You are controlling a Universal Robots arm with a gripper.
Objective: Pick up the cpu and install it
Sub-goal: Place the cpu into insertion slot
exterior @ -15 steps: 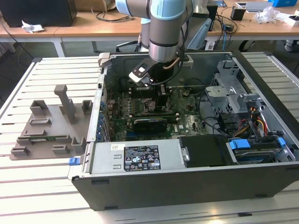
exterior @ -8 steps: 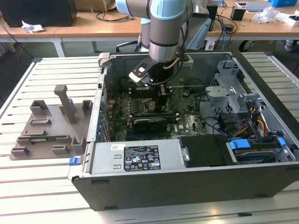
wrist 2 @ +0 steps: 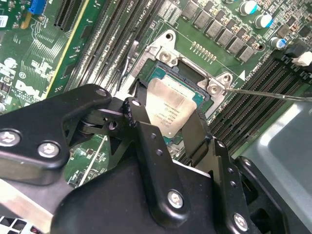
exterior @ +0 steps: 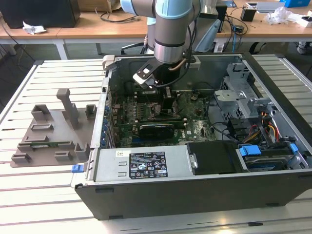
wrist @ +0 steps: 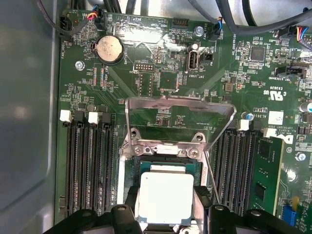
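- Step in hand: install. cpu (wrist: 165,197) is out of the tray (exterior: 53,131) and sits clamped between the jaws, one finger on each of two opposite edges, seen in both wrist views.
- Arm (exterior: 170,29) reaches down into the open case (exterior: 146,195) on the desk (exterior: 48,195). Tray lies on the desk outside the case wall, on the exterior view's left.
- cpu is right over the socket (wrist: 168,163), between the two banks of RAM slots (wrist: 87,165) on the board (wrist: 161,48).
- Can't tell whether it already touches the socket floor or hangs just above.
- Load plate (wrist: 146,101) is swung up and the lever (wrist: 210,178) is free, so the socket is open to take it.
- Judgement: seating needs cpu edges square to the socket frame and the chip flat. Any tilt or offset risks bent contacts.
- Jaws should let go only once it lies flush.
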